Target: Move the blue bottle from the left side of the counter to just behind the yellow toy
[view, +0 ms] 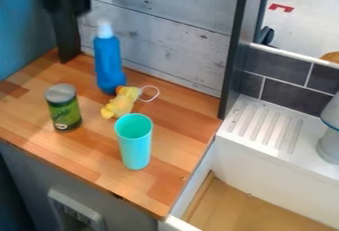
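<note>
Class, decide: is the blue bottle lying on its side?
No, the blue bottle stands upright on the wooden counter, its pale cap at the top.

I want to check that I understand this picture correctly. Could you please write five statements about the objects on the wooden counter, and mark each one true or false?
1. The turquoise cup stands with its open top facing up. True.
2. The blue bottle lies on its side. False: it stands upright.
3. The yellow toy lies between the blue bottle and the turquoise cup. True.
4. The green can is inside the turquoise cup. False: it stands on the wooden counter, apart from the cup.
5. The blue bottle has a red top. False: its top is whitish.
</note>
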Robot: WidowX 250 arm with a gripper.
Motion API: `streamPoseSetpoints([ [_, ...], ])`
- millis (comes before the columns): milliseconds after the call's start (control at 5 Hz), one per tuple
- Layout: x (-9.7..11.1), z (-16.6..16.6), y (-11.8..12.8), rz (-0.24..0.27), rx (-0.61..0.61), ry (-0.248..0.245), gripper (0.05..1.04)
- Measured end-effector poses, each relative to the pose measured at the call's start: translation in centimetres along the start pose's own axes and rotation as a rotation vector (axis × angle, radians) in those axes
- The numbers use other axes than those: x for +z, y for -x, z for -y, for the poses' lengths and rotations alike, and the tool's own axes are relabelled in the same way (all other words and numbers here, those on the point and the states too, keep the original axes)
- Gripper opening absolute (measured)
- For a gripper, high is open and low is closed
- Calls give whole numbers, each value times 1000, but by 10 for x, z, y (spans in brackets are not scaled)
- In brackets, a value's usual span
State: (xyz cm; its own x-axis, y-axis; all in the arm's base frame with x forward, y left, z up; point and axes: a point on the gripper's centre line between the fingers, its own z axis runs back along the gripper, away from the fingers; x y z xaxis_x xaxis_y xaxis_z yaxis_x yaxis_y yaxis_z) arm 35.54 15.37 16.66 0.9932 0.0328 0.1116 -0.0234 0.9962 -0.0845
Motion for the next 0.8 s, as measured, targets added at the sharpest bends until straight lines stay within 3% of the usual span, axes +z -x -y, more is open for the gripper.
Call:
streamPoseSetpoints([
  [200, 23, 2, 32, 8, -43, -44, 1009],
  [400, 28, 10, 73, -55, -81, -117, 1009],
  [600, 12, 37, 100, -127, -156, -127, 1009],
  [800, -6, 48, 106, -148, -176, -118, 1009],
])
